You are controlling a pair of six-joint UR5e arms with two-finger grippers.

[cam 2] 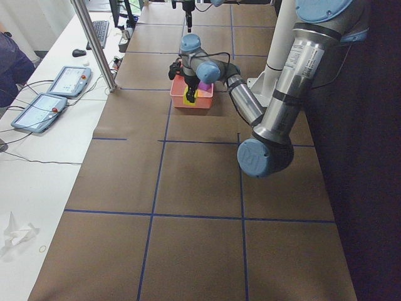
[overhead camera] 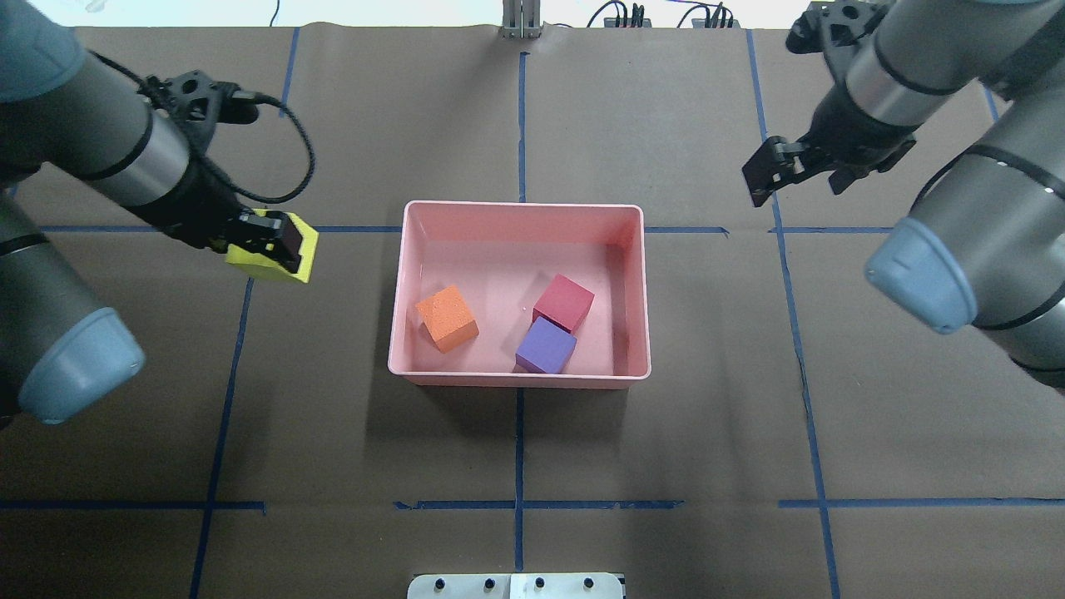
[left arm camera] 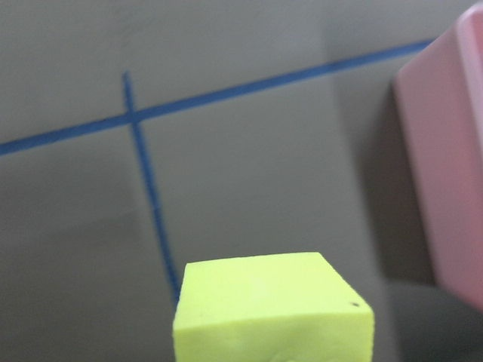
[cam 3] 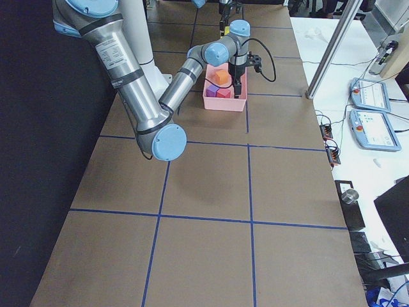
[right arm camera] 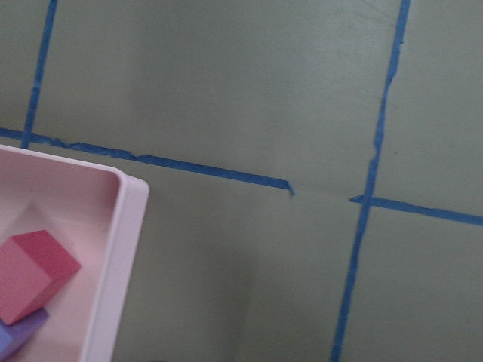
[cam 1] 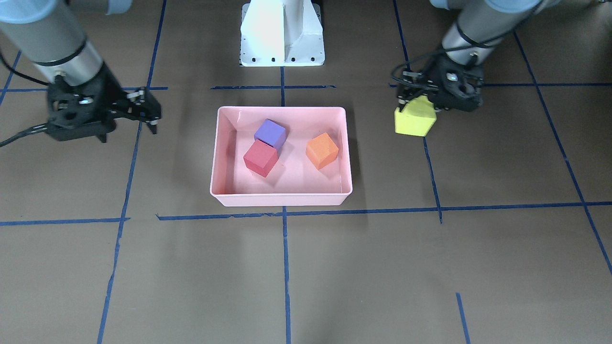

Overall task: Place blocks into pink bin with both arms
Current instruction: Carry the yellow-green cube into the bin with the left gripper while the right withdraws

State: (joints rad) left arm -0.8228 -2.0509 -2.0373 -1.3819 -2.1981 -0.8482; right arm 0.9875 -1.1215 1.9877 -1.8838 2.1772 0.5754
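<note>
Table [overhead camera: 666, 433]: brown paper with a blue tape grid.

Left arm [overhead camera: 100, 158] reaches in on the bin's left side. Right arm [overhead camera: 899, 75] is at the far right corner, well apart from the bin.

Pink bin [overhead camera: 522, 205] sits at centre and holds three cubes: orange block [overhead camera: 447, 318] alone, red-pink block [overhead camera: 564, 303] touching purple block [overhead camera: 546, 345].

Left gripper [overhead camera: 268, 240] is clamped on the yellow-green block [overhead camera: 265, 268], outside the bin and near its left wall. The wrist view suggests the cube is off the table.

Right gripper [overhead camera: 795, 179]: jaws apart, empty.

Judged step: carrying the last cube. Next move calls for travel over the rim with wall clearance, then release into the bare floor near the orange block.
</note>
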